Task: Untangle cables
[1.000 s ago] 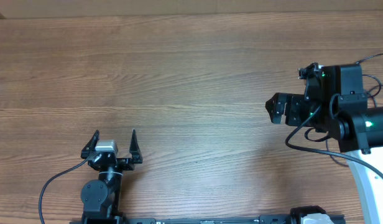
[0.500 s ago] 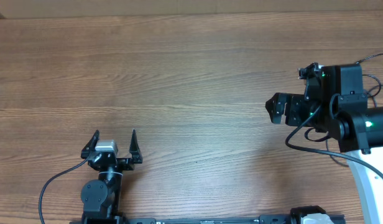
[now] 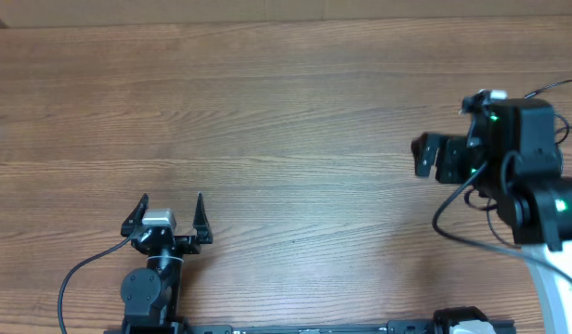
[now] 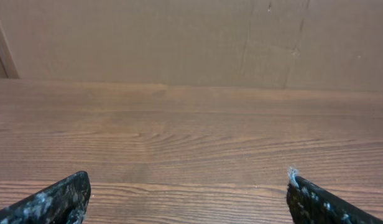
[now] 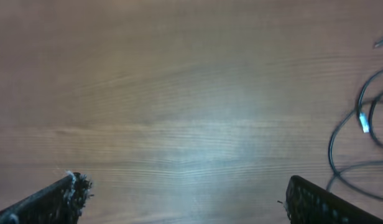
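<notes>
Overhead faces straight down on the table [image 3: 267,111]. Left wrist looks low across it; right wrist looks closely down onto it.

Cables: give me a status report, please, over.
Left gripper open, empty. Right gripper open, empty. Cables in loose loops at right edge of right wrist view, untouched. Nothing in the way.

The wood-grain table [image 3: 267,111] carries thin black cables [image 5: 331,146] lying flat in loose loops, which curve around and below a silver-tipped plug [image 5: 364,122].
</notes>
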Tool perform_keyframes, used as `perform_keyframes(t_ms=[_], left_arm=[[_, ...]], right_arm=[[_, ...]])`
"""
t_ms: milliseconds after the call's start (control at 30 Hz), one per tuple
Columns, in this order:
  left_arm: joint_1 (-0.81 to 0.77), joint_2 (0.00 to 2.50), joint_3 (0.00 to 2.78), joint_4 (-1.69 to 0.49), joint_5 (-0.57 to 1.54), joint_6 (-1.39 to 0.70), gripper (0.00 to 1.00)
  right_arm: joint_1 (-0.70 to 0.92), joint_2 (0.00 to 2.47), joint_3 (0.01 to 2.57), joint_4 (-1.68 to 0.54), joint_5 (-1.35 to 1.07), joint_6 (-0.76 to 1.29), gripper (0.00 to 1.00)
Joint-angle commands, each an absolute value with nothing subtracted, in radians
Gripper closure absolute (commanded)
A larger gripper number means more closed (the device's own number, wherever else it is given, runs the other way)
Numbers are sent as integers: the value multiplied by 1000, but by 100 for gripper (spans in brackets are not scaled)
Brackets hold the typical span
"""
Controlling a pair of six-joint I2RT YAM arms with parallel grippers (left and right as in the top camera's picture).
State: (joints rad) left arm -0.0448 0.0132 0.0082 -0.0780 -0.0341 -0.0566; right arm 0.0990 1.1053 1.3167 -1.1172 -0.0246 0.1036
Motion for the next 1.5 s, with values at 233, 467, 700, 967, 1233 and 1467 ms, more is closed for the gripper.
perform_keyframes(t_ms=[233, 467, 700, 967, 1233, 1467], left_arm=[[-38, 4, 6, -78, -26, -67, 1], [-38, 4, 6, -78, -26, -67, 0], [-38, 4, 6, -78, -26, -67, 0], [-38, 4, 6, -78, -26, -67, 0], [-38, 4, 6, -78, -26, -67, 1], [-38, 4, 6, -78, -26, -67, 0]], right_arm=[[100, 763, 851, -356, -252, 104, 0], [100, 553, 513, 92, -256, 103, 0], [100, 451, 251, 437, -256, 103, 0], [100, 391, 18, 765, -242, 103, 0], [97, 334, 8, 655, -213, 102, 0], [96, 195, 8, 301, -182, 100, 0]])
